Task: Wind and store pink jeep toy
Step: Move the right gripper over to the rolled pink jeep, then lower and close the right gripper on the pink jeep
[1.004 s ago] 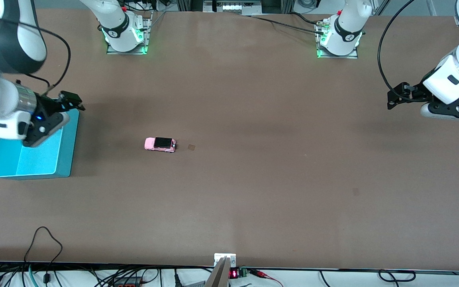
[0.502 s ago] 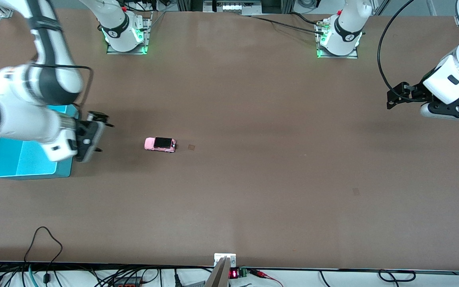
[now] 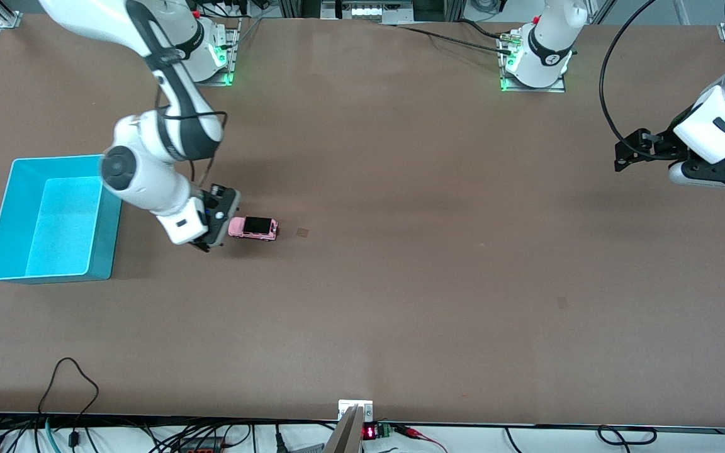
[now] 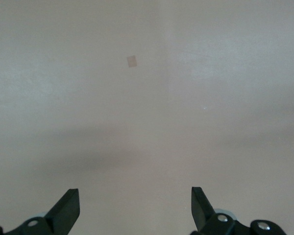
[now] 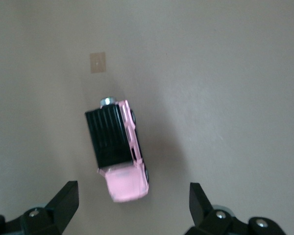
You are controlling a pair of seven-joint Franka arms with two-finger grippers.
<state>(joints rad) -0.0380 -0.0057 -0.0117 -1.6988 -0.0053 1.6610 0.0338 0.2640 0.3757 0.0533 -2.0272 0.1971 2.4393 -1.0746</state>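
The pink jeep toy [image 3: 253, 228] stands on the brown table, on its wheels with its black ribbed roof up. In the right wrist view the jeep [image 5: 118, 152] lies just ahead of the gap between the fingers, pink hood end closest. My right gripper [image 3: 216, 220] is open and empty, low over the table at the jeep's end toward the turquoise bin [image 3: 101, 242]; in its own view the right gripper [image 5: 132, 205] holds nothing. My left gripper [image 3: 622, 157] waits open and empty over the left arm's end of the table, and in its own view the left gripper [image 4: 134, 205] faces bare table.
The open, empty turquoise bin stands at the right arm's end of the table. A small square mark [image 3: 302, 232] lies on the table beside the jeep, toward the left arm's end. Cables run along the table edge nearest the front camera.
My right arm has swung from over the turquoise bin across to the pink jeep and now hangs beside it. The jeep has not moved. The left arm has stayed almost still.
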